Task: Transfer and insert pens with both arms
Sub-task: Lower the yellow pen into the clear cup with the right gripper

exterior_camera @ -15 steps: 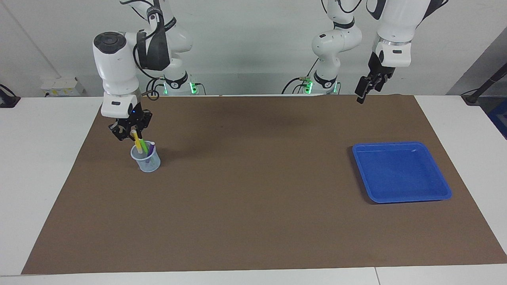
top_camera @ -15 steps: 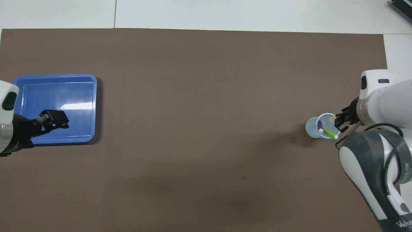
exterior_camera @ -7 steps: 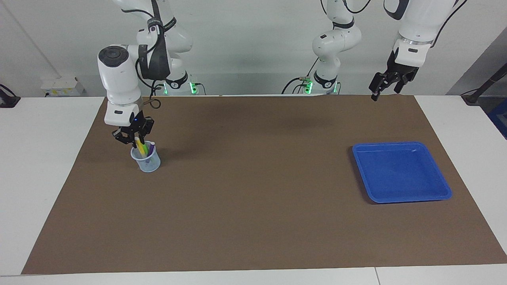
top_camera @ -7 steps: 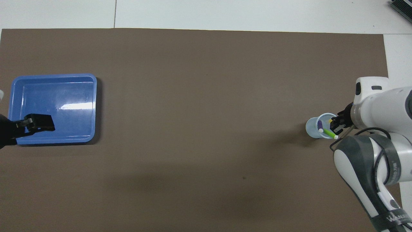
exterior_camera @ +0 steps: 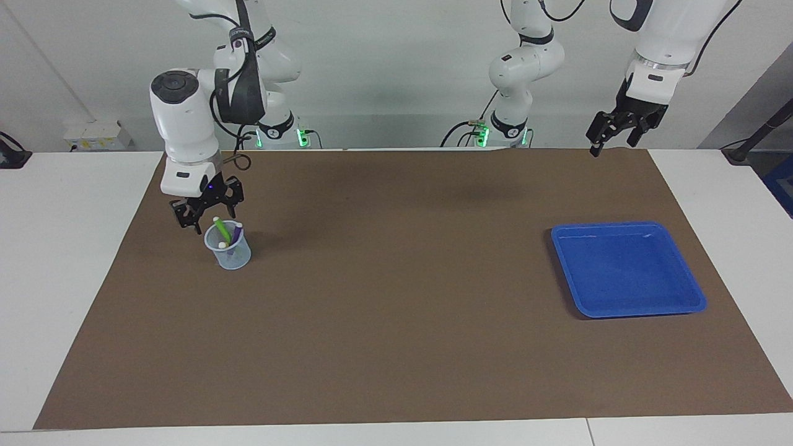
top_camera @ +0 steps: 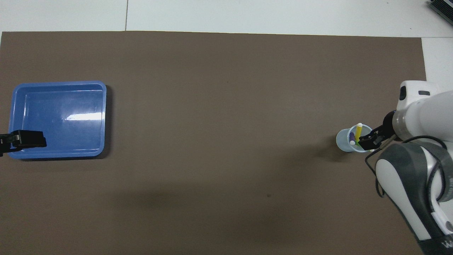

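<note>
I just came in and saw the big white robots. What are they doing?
They are putting marker pens into a clear plastic cup at the right arm's end of the brown mat. The green pen, purple pen and yellow pen all stand in the cup. The right end effector hangs open just above the cup, holding nothing. The left end effector waits, open and raised, at the other end, where the blue tray holds no pens.
</note>
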### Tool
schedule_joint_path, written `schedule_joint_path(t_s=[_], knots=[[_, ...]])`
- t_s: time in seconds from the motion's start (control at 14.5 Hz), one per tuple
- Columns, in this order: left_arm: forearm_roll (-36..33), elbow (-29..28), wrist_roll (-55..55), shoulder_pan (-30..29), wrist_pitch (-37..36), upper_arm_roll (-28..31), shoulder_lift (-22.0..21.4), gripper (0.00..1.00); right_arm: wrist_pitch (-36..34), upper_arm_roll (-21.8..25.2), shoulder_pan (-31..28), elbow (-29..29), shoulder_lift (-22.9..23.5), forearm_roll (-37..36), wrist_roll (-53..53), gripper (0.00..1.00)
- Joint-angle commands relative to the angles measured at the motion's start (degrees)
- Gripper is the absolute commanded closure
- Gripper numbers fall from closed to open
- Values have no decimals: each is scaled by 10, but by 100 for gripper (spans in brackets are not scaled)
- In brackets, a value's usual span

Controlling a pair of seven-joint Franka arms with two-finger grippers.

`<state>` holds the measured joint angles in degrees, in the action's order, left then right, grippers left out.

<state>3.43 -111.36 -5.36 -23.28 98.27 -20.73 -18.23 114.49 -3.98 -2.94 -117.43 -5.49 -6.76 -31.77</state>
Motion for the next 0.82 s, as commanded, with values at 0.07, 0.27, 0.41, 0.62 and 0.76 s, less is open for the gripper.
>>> schedule_joint_path(t_s=[0.07,0.27,0.41,0.62,0.76], knots=[[-3,1,30,-22,7,-3,-1,1,-99,-9,-7,73,-6,19,36,0],[-4,8,30,-21,6,-3,2,1,-185,-13,-1,142,-6,23,93,0],[-4,10,31,-22,9,-3,3,1,-233,-11,-2,160,-21,25,116,0],[-7,14,52,-32,17,2,9,1,-262,-9,-8,190,-15,53,131,0],[-7,16,58,-33,23,6,11,1,-265,-14,-20,179,-16,54,163,0]])
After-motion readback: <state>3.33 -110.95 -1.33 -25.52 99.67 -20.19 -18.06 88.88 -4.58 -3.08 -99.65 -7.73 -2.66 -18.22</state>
